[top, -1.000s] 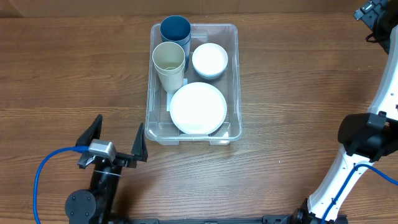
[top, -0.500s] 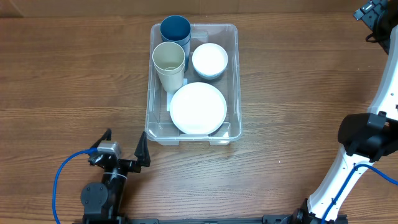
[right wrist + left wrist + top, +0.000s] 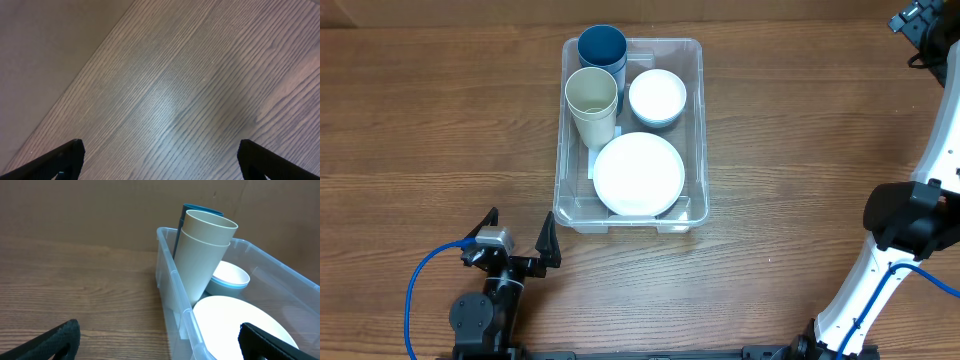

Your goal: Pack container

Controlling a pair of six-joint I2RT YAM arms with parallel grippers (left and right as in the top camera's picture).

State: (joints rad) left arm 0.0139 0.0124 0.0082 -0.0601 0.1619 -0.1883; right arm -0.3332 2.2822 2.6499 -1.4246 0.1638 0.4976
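Since everything visible is already inside it, the container (image 3: 697, 120) looks packed. It sits on the desk (image 3: 420, 130) mid-frame, toward the far side, long axis running away from the robot. Inside are a white plate (image 3: 639, 174) at the near end, a white bowl (image 3: 657, 96) far right, a cream cup (image 3: 591, 95) far left and a blue cup (image 3: 602, 47) behind it.

Left pincer (image 3: 518, 232) is near the bin's near-left corner, not touching, fingers spread wide, nothing held. Right pincer (image 3: 160, 160) is well away at the far right, fingers apart, empty, over bare wood.

Handling guess: thin clear plastic, light even when loaded, walls likely flex, surface slick. The best hold is probably the rolled rim of the near short wall, one finger inside and one outside, beside the plate. The tall cups lean and may tip if it's jerked.
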